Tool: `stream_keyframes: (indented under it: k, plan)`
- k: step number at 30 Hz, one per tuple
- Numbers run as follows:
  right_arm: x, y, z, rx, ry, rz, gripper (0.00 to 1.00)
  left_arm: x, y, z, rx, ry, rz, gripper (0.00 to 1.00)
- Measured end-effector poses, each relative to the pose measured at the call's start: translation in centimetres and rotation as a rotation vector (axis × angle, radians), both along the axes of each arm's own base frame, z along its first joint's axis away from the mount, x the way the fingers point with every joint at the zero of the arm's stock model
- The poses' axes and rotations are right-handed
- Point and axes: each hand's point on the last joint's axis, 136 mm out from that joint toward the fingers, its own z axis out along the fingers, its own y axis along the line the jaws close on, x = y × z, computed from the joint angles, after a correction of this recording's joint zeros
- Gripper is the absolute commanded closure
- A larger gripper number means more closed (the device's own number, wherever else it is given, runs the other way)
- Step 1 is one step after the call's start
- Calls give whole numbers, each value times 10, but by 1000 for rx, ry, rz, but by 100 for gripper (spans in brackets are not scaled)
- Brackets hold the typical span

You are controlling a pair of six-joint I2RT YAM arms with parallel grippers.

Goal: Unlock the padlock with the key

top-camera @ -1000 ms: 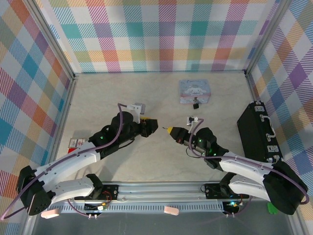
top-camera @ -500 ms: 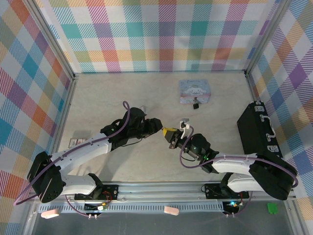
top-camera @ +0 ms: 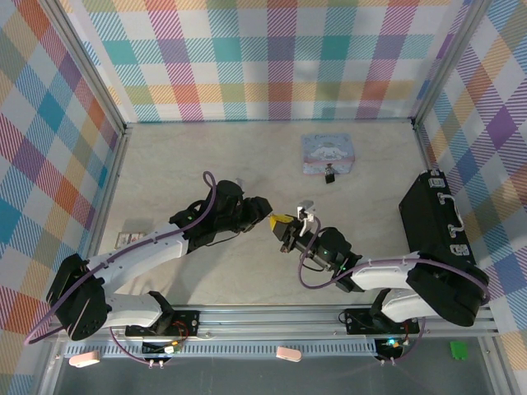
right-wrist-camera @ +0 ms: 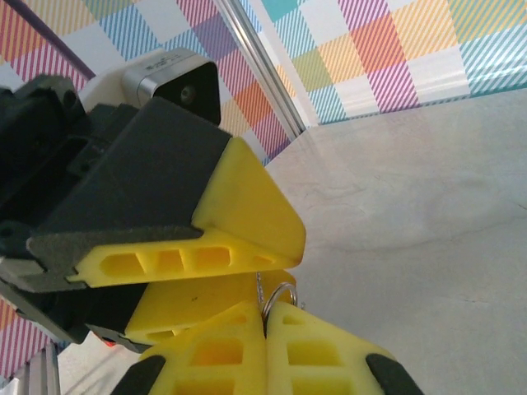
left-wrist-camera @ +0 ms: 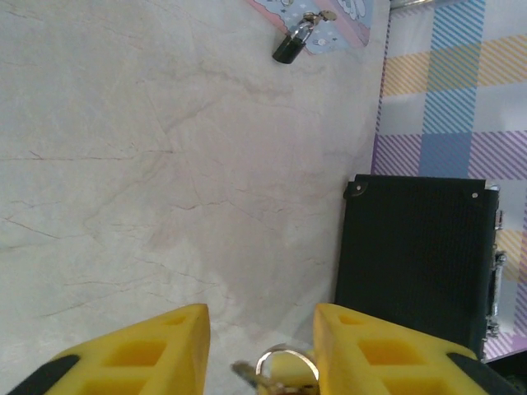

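Beige marbled tabletop [top-camera: 206,156], padlock [top-camera: 329,175] at back; plaid walls [top-camera: 272,58] 3 sides.

A pale blue cartoon-printed tin [top-camera: 328,154] lies flat toward the far side of the pale, marbled counter [top-camera: 189,164]. A black hard case [top-camera: 435,222] with metal latches lies along the right wall, well apart from the tin. Pastel plaid walls [top-camera: 263,58] enclose three sides.

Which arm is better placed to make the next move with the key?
Left, probably. The left gripper stands open, with its fingers on either side of the key ring, which the shut right gripper pinches. Closing the left fingers would take it over.
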Motion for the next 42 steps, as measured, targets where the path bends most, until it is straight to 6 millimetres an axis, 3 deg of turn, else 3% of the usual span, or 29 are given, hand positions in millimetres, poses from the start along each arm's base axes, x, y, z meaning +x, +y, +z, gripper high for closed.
stream_keyframes:
  k: [7,24,26,30,34,38,42]
  plan:
    - [0,3,-6,-24,-20,-22,100,2,-3,-9,3,30,3,78]
    - [0,2,-8,-60,-64,-73,100,5,-1,-9,8,19,13,100]
    - [1,2,-8,-61,-63,-77,94,5,-1,-9,10,15,12,100]
    - [0,-2,-9,-68,-20,-86,73,6,-1,-10,9,-6,7,100]
    - [9,-19,5,10,87,-107,54,12,5,-13,46,-74,12,100]
    - [32,-52,10,146,249,-165,49,18,11,-6,72,-229,-9,100]
    - [44,-68,-11,261,488,-179,48,20,11,8,83,-470,-69,100]
